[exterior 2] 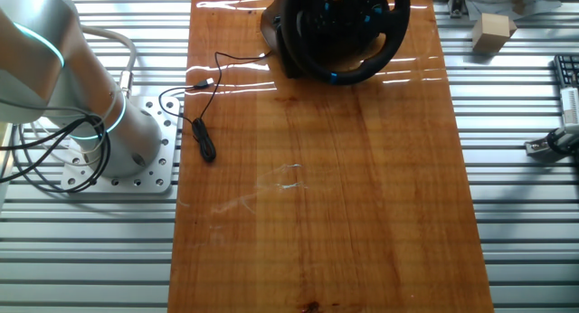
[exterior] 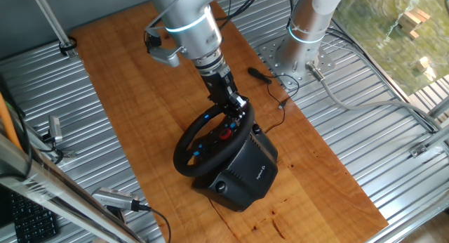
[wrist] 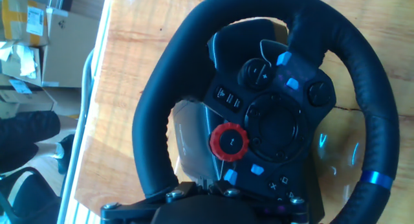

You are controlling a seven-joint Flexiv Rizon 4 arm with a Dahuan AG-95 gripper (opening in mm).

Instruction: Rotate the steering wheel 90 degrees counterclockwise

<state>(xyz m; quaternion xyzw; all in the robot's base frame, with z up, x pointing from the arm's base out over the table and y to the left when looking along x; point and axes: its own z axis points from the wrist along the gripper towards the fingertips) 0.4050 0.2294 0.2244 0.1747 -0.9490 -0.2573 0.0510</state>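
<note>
A black steering wheel (exterior: 210, 141) sits a little below the centre of one fixed view, mounted on a boxy black base (exterior: 245, 174) that rests on a long wooden board (exterior: 133, 95) laid over a ribbed metal table (exterior: 365, 130). The wheel's face tilts toward the upper left of the frame. The robot arm (exterior: 189, 25) comes down from the top centre, and its gripper (exterior: 237, 108) meets the wheel at the upper right part of the rim, just above the hub. Whether the fingers are spread or pinching the rim cannot be told from this angle.

In the other fixed view the wheel (exterior 2: 348, 33) lies at the top centre of the frame (partly cut off by the edge), and a tied-up bundle of black cable (exterior 2: 206, 139) lies at the board's left edge, well apart from the wheel, near the arm's round mount (exterior 2: 136, 150).

The hand view looks straight at the wheel (wrist: 152, 107), which fills most of the frame. A red dial (wrist: 228, 142) and small blue buttons (wrist: 292, 83) sit on the hub, and a blue stripe (wrist: 376, 179) marks the rim at lower right. Dark gripper hardware shows along the bottom edge, touching the rim's lower part.
</note>
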